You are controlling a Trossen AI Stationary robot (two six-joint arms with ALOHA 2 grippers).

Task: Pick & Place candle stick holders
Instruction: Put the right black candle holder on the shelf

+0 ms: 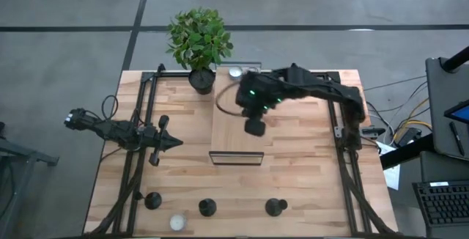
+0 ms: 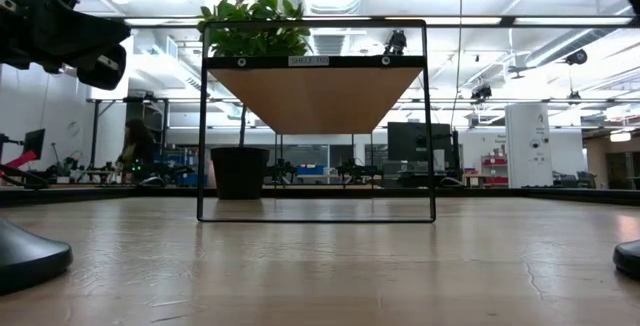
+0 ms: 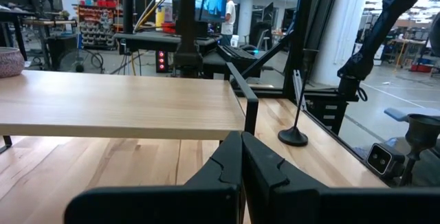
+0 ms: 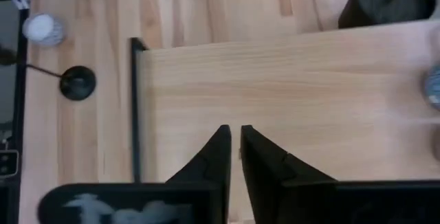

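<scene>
Along the bottom edge of the pale wooden counter (image 1: 308, 173) in the high view stand three small black candle stick holders (image 1: 207, 208) with domed bases, all untouched. Grasping one well likely means descending straight over its thin stem with fingers spread first. Right gripper (image 1: 254, 127) hovers mid-frame above the raised wooden shelf (image 1: 234, 133), fingers nearly together and empty; left gripper (image 1: 174, 142) waits at left, fingers together.

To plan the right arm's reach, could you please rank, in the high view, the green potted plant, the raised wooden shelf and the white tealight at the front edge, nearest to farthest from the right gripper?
1. Raised wooden shelf: directly beneath the right gripper.
2. Green potted plant: at the table's back edge.
3. White tealight: at the front edge, toward the left arm's side.
</scene>
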